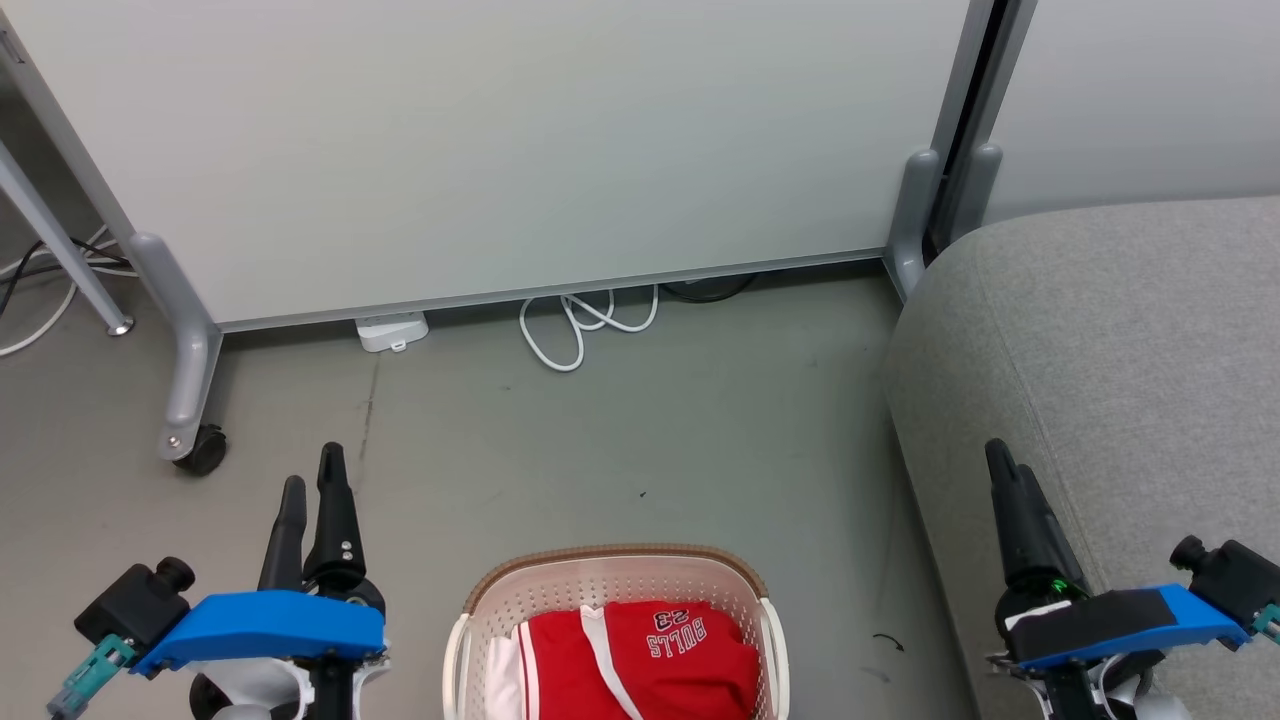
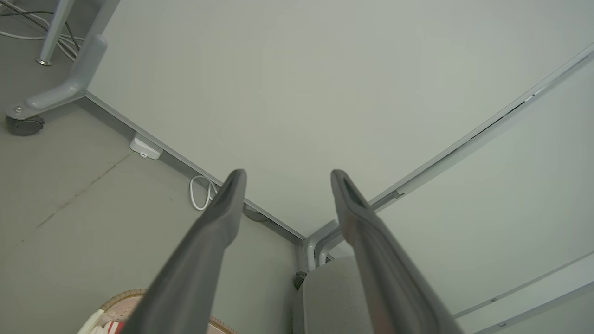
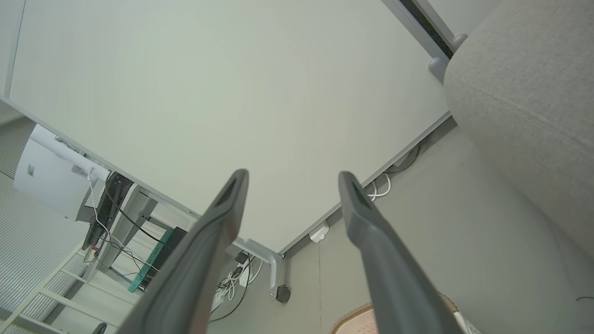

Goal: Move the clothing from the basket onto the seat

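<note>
The laundry basket (image 1: pixel 615 553) sits on the grey floor (image 1: pixel 640 440) right in front of the robot, at the bottom middle of the head view, its near part cut off by the picture's edge. Inside it lies the clothing (image 1: pixel 650 665): a rumpled red heap with white stripes and a bit of white fabric at the left side. On top is a jersey whose white "BULLS 23" print reads upside down from here. The heap lies below the brown rim and touches neither tool.

The seat (image 1: pixel 1120 350), a big grey woven cushion with a rounded corner, stands on the robot's right of the laundry basket, with a strip of floor between the two.

The left tool (image 1: pixel 312 472) hangs over the floor to the left of the laundry basket, apart from it, pointing toward the white partition panel (image 1: pixel 500 150). In the left wrist view its two dark fingers (image 2: pixel 222 218) stand wide apart, framing the panel and a corner of the seat. The right tool (image 1: pixel 1007 462) is held up at the seat's near edge; I cannot tell whether it is over the cushion or just short of it. In the right wrist view its fingers (image 3: pixel 371 232) are likewise spread wide.

At the panel's foot a looped white cable (image 1: pixel 580 330) and a small white box (image 1: pixel 392 331) lie on the floor, and a black caster (image 1: pixel 203 450) carries the panel's left leg.
</note>
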Tool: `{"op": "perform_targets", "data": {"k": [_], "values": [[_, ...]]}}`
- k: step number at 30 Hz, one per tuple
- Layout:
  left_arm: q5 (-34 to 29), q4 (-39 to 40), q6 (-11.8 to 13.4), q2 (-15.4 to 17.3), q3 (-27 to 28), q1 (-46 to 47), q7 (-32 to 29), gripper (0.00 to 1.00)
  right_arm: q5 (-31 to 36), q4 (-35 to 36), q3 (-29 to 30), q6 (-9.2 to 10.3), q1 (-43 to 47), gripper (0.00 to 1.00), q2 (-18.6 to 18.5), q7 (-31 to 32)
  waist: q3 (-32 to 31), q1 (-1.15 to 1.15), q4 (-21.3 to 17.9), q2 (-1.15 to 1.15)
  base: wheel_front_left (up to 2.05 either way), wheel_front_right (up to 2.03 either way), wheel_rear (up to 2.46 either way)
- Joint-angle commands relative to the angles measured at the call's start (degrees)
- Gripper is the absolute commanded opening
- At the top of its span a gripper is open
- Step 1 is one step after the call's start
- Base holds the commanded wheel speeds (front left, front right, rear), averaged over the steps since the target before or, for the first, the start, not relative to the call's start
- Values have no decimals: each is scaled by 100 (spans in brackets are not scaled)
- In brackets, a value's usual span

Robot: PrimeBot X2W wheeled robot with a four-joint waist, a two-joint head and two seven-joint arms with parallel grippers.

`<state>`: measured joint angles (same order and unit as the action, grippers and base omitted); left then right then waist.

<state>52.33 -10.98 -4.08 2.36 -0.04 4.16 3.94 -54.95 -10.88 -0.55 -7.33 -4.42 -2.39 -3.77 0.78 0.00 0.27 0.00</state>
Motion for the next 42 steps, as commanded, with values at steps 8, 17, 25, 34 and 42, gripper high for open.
{"op": "perform_targets", "data": {"k": [8,17,25,34,42], "values": [[-1059,25,132,48,-222,185,190,100,966,66,-146,-15,-190,100,-38,-203,9,0,4,0,0,0,0],[-1851,-43,221,56,-395,226,344,100,1838,78,-261,-14,-214,100,-43,-359,1,0,10,0,0,0,0],[-2422,-127,302,74,-528,269,468,100,2469,64,-314,-16,-230,100,-47,-482,-4,0,13,0,0,0,0],[-2952,-168,348,95,-655,318,599,100,3031,53,-371,-17,-252,100,-51,-615,7,0,19,0,0,0,0],[-3351,-185,320,110,-751,343,703,100,3485,48,-436,-18,-286,100,-53,-718,20,0,22,0,0,0,0]]}}
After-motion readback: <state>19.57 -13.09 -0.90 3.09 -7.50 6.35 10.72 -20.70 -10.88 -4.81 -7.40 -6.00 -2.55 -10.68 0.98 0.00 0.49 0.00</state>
